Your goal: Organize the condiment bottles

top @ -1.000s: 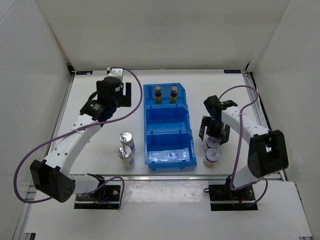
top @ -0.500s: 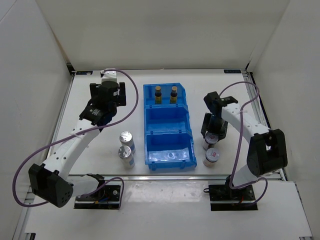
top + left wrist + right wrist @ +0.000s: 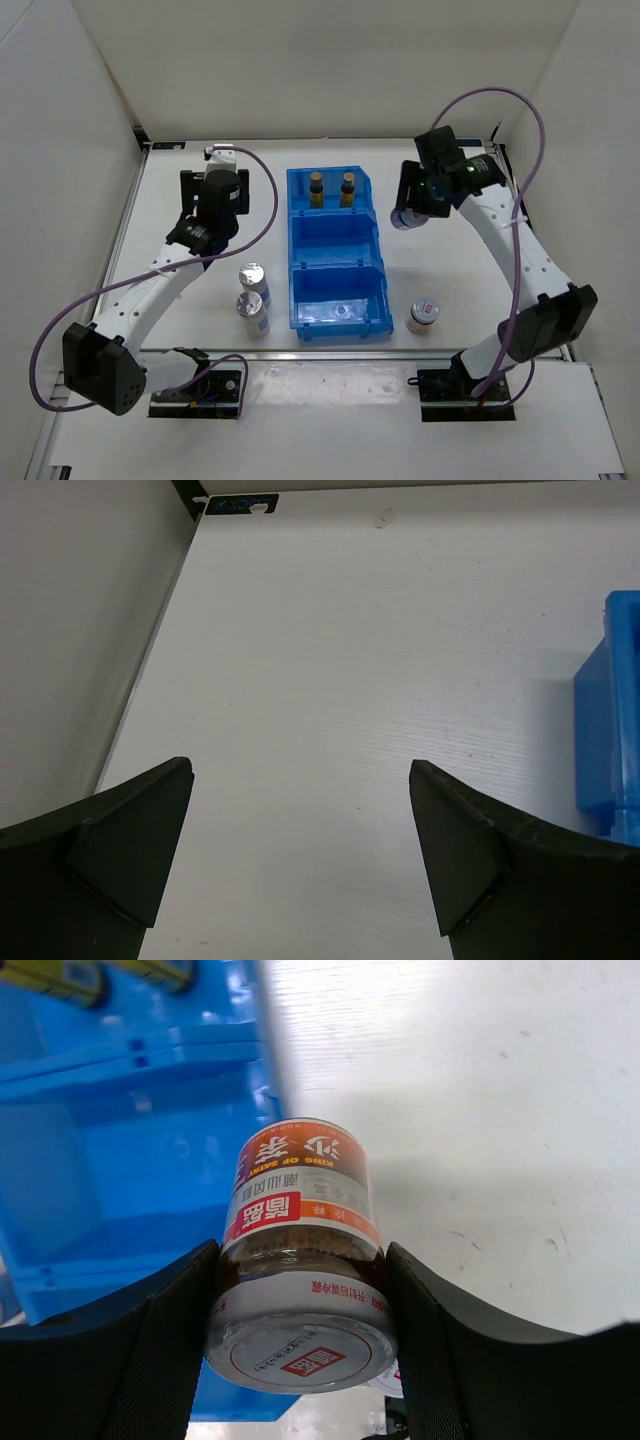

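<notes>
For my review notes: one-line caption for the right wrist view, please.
Right gripper holds a white-capped jar over the table, blue bin at left.

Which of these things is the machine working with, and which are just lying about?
Job: left brown bottle, right brown bottle, both in the far compartment of the blue bin; far shaker, near shaker, left of it; white-capped jar in the right jaws; second white-capped jar on the table.
Just there: that bin, probably their destination; small black label.
</notes>
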